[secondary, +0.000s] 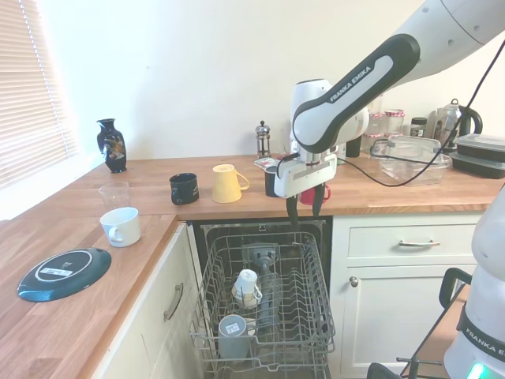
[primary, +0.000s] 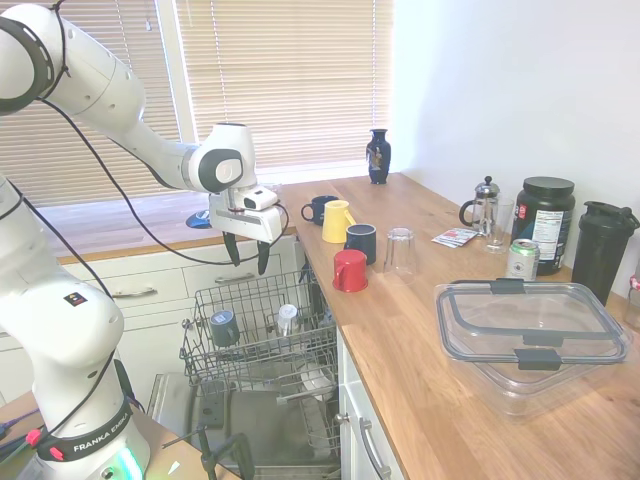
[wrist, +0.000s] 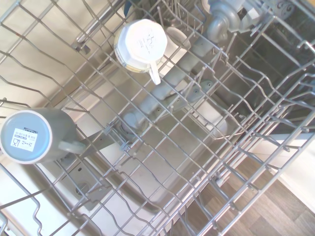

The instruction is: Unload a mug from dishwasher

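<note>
In the first exterior view I am hovering my hand (primary: pixel 249 255), fingers apart and empty, above the dishwasher (primary: pixel 262 330) rack at centre frame, where the mug (primary: pixel 287 319) is sitting upside down. In the second, the wooden table (secondary: pixel 158 207) is wrapping the corner. In the wrist view, upper centre, the mug (wrist: pixel 141 45) is looking light, glazed, slippery; I judge the handle safest.
</note>
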Robot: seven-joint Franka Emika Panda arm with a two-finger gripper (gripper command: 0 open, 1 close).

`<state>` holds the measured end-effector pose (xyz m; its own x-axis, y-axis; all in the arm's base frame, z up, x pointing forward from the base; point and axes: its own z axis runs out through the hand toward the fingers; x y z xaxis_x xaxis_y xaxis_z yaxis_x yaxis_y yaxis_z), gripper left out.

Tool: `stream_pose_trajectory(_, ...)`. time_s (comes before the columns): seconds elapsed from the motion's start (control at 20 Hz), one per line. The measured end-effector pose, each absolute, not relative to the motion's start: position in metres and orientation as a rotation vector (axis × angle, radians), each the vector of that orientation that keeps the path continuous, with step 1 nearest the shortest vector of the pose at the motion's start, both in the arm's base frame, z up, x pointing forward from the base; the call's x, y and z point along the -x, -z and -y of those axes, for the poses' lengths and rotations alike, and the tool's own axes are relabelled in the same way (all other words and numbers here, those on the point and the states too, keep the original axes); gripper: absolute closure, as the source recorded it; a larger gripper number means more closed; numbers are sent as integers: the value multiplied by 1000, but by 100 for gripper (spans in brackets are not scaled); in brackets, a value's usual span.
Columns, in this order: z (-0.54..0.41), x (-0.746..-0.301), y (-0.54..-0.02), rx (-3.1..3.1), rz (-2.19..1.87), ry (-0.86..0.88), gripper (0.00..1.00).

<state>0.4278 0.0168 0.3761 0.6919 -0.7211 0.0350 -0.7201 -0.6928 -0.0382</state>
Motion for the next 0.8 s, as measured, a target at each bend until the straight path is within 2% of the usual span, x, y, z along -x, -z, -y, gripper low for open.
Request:
stream_pose_trajectory(0.55, -15, -427, -377, 2864, -1229, 76, 0)
stream_pose_trajectory(0.8, -16, -450, -377, 2857, -1217, 111, 0)
